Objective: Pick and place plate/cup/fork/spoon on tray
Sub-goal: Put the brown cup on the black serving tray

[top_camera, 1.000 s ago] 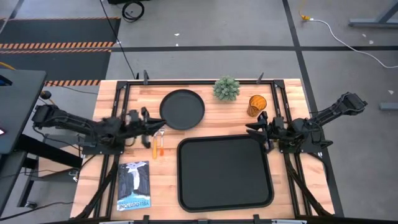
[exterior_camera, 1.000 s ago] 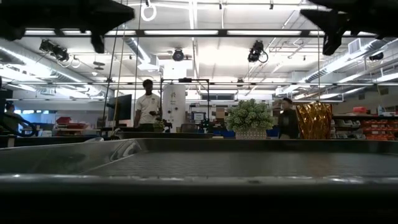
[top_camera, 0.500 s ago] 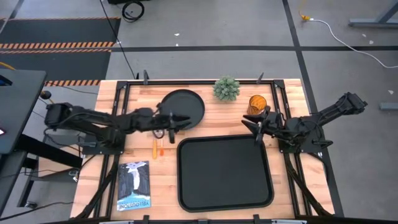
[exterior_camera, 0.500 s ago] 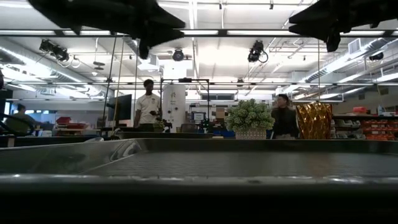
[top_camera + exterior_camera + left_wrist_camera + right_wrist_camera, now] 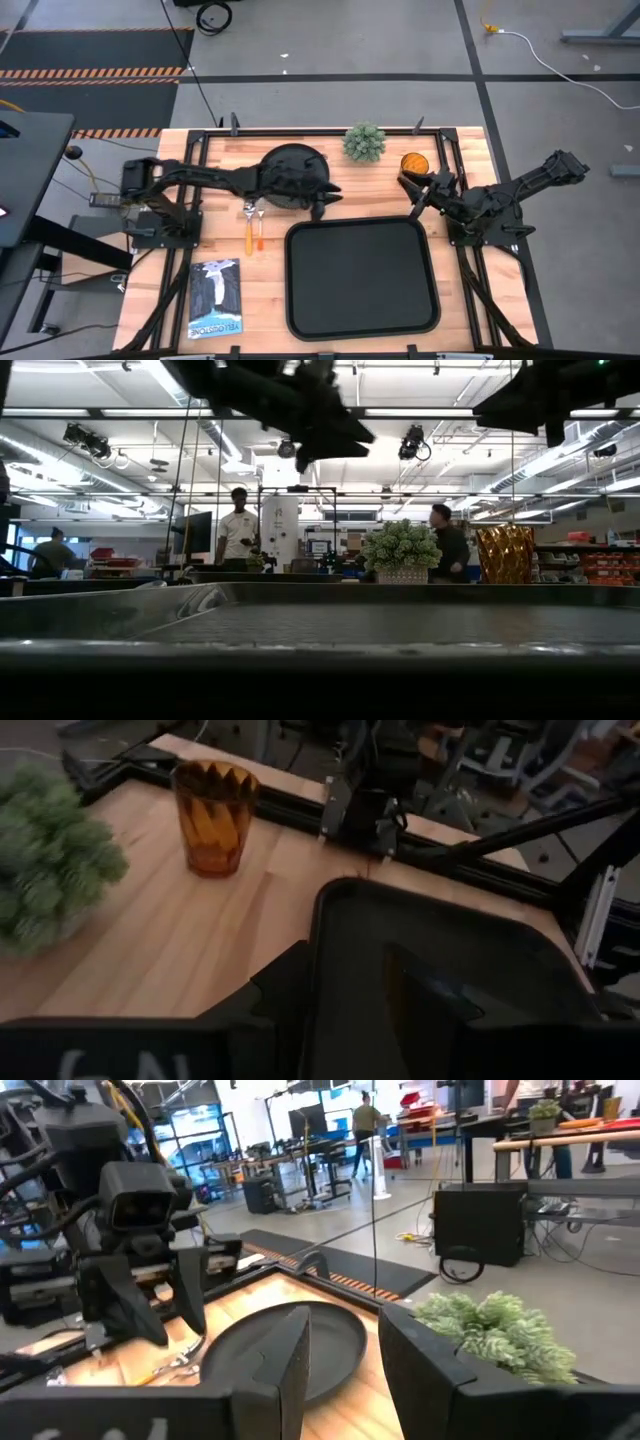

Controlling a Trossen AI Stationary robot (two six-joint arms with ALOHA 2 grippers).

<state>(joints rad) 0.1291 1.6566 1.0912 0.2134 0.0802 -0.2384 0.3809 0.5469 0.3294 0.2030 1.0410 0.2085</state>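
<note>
High view: left gripper (image 5: pixel 322 200) is stretched over the near-right rim of the round black plate (image 5: pixel 285 165), which lies on the bare wood just behind the black tray (image 5: pixel 361 320).
Left claw: fingers (image 5: pixel 425 995) stand spread with nothing between them in the left wrist view; I judge the plate not yet held.
Right gripper (image 5: pixel 412 186): fingers (image 5: pixel 295 1342) parted and empty, just beside the amber cup (image 5: pixel 414 163), which stands upright near the potted plant (image 5: pixel 364 141).
Fork (image 5: pixel 249 226) and spoon (image 5: pixel 260 224): side by side on the table left of the tray, apart from both claws; which is which is hard to tell from above.
Step in hand: moving the left gripper rightward, high over the plate.
Taking the plate well: lower one finger outside the raised rim and one inside, square to the edge, close firmly, lift level before crossing the tray's lip.
</note>
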